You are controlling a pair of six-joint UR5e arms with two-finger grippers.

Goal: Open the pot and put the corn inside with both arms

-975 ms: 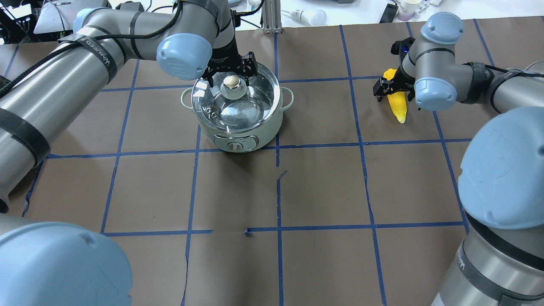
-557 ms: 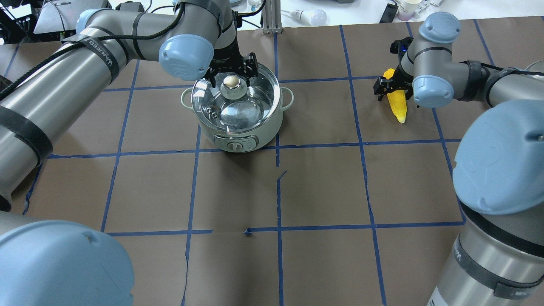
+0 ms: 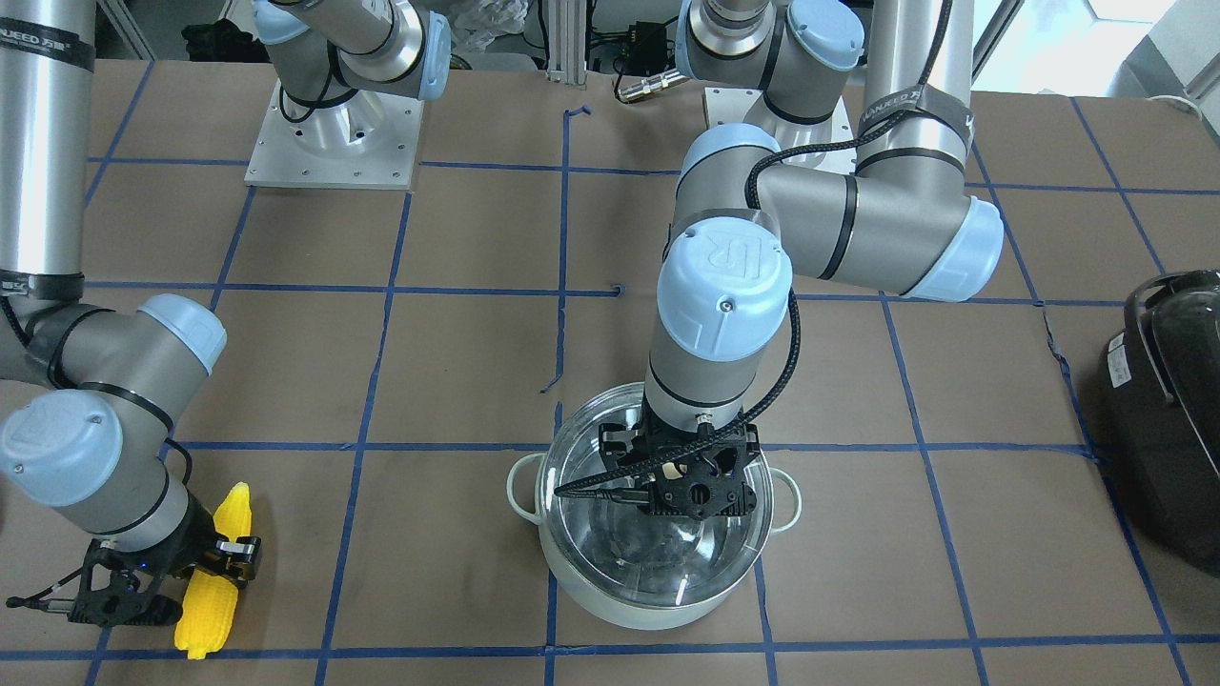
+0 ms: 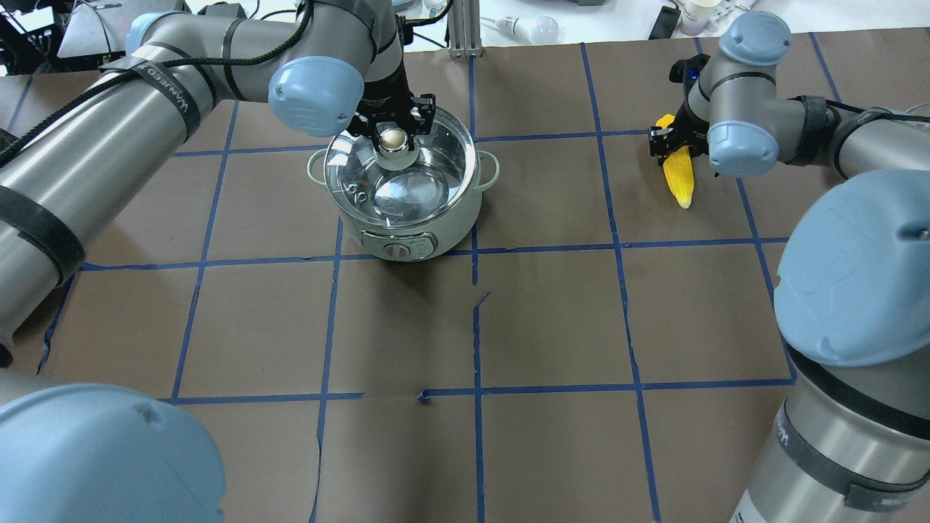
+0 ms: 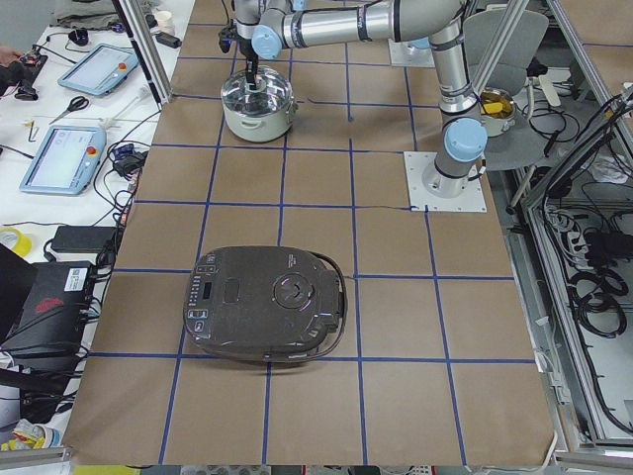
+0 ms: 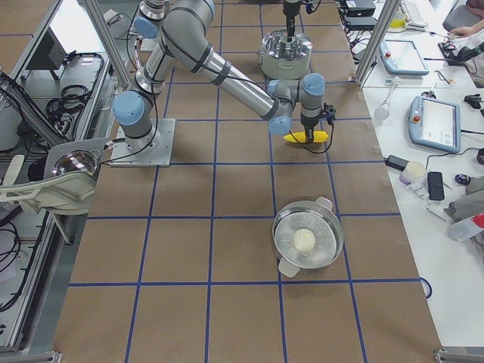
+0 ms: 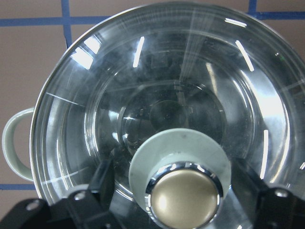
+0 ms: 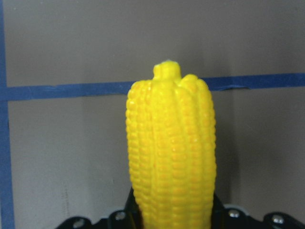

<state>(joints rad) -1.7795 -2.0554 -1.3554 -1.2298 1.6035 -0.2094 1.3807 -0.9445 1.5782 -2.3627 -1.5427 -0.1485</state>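
Since the earlier frames both end effectors have narrowed. The left end effector [image 4: 393,129] has drawn in about the knob [image 4: 392,138], and the right end effector [image 4: 674,149] about the corn [image 4: 681,181]. The pot [image 4: 407,231] has edged slightly toward the robot's left.

1. Pot: pale green, upright on the worktop [image 4: 552,319], on the far side from the robot and a little to its left of centre. You will find the glass lid [image 4: 425,181] seated on the rim.

2. Left end effector: directly over the lid, fingers [image 7: 102,183] either side of the brass knob. A sliver of glass shows between one finger and the knob's pale collar. Whether the other finger touches, and whether the knob is gripped, you cannot tell.

3. Corn: yellow, lying flat on the worktop, well apart from the pot on the robot's right, tapered end toward the robot.

4. Right end effector: fingers pressed to both flanks of the cob's middle, holding it.

5. Sundries: black appliance [image 5: 267,302] toward the worktop's left end; steel pan [image 6: 306,240] toward its right end.
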